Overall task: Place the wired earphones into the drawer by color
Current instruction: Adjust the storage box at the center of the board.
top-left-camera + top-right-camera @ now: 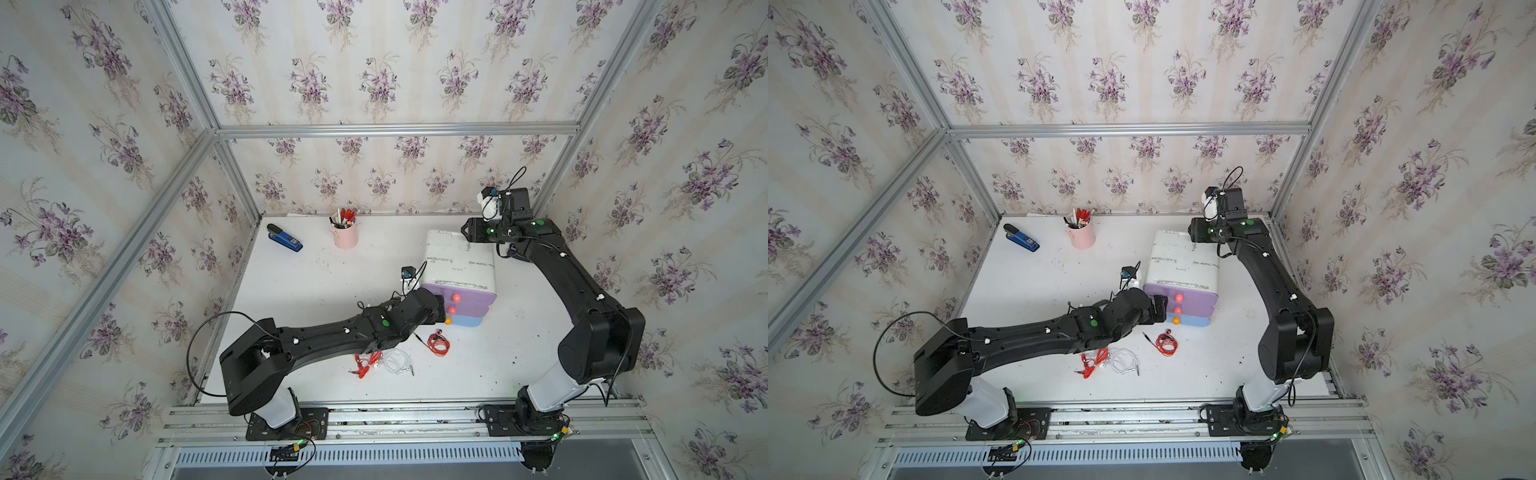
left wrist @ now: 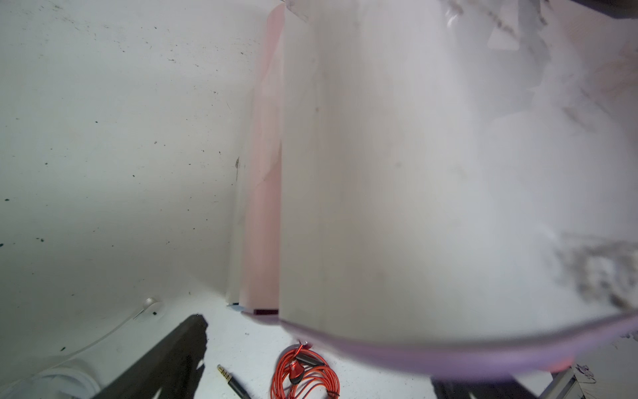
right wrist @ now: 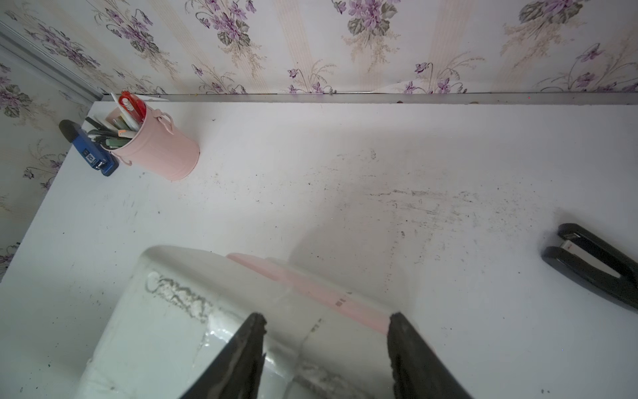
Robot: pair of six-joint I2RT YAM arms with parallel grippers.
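Top views, near to far: a loose red earphone bundle (image 1: 365, 363) lies just beside a coiled white earphone bundle (image 1: 397, 360); beyond them a coiled red earphone bundle (image 1: 438, 345), long axis roughly 12-to-6 and jack towards 10 o'clock, lies near, at 6 o'clock from the wide-open, empty left gripper (image 1: 439, 309) at the front of the white plastic drawer cabinet (image 1: 457, 257). The right gripper (image 1: 466, 232), jaws parted on nothing, hangs over the cabinet's rear, so the left arm is judged the nearer. Print on the blue stapler (image 1: 286, 241) is unreadable.

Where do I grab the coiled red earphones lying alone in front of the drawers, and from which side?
Come straight down on the coiled red earphones and pinch across the bunched loops: the coil lies flat on the white table. Probably skip its loose black jack plug.
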